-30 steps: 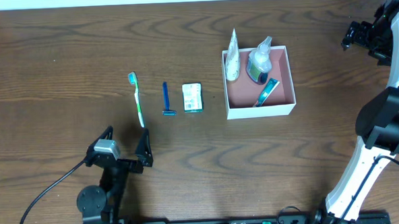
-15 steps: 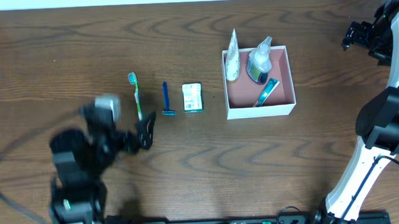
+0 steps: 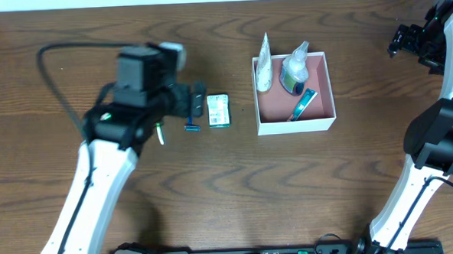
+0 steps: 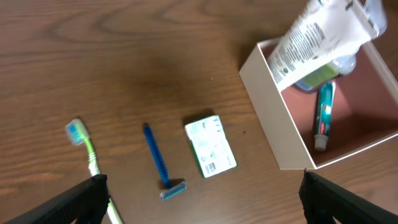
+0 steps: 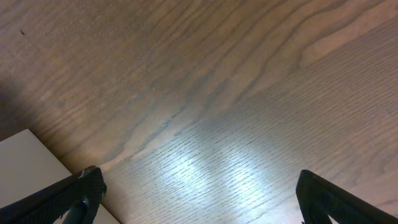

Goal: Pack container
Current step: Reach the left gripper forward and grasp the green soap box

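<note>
Your container (image 3: 297, 125) sits right of centre on the bench (image 3: 290, 185), already holding 3 toiletries. Your left hand (image 3: 195, 104) has just swung up from the near edge to hover over the razor (image 4: 155, 158) and packet (image 4: 211, 148). It is spread wide and empty, so a pick looks next, while the right hand (image 5: 199, 193) idles far right, equally wide and empty.

Lit evenly and softly from above in the overhead view, with a faint diffuse shadow on the desk (image 3: 163, 222) toward 7 o'clock beside the left arm (image 3: 99, 186). Slightly soft across the whole left wrist view, dimmer near 12 o'clock under a vague dark patch on the wood; out of focus and near black at 7 and 5 o'clock, at the tips of the left tool (image 4: 202, 199). Brighter in the right wrist view: broad pale glare at 6 o'clock, deep shadow at 9 o'clock.
</note>
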`<state>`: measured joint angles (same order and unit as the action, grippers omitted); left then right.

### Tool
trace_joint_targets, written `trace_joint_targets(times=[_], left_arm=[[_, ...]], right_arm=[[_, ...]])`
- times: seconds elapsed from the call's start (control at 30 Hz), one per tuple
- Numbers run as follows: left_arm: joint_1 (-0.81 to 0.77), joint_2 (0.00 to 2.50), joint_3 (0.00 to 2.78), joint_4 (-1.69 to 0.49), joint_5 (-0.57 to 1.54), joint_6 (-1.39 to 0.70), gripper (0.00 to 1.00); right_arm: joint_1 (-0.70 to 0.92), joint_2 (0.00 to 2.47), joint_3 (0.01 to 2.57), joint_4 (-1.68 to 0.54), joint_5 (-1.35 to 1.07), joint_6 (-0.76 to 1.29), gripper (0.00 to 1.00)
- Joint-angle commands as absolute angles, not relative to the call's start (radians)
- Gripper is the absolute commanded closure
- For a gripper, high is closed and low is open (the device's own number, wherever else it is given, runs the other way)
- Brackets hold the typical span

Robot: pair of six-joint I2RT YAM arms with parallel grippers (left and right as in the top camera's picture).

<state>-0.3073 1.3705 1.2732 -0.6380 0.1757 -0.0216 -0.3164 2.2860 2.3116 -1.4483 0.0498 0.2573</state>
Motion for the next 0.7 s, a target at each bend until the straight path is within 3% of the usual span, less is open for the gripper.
trace_joint_targets(times=[0.0, 0.2, 0.43, 0.67], left_arm=[[-0.366, 1.446, 1.285, -0.62, 0.066, -0.038, 0.02], [-0.389, 1.618, 1.287, -0.636, -0.009, -0.195, 0.02], [-0.389, 1.759, 1.348, -0.657, 0.002, -0.202, 0.02], [-0.39, 1.884, 1.564, -0.828, 0.016, -0.205, 0.02]], right_arm=[[-0.313, 2.286, 2.309, -1.448, 0.06, 0.273, 0.01], [-0.313, 2.286, 2.309, -1.448, 0.06, 0.273, 0.01], [-0.313, 2.286, 2.309, -1.448, 0.06, 0.273, 0.01], [-0.313, 2.286, 2.309, -1.448, 0.06, 0.273, 0.01]])
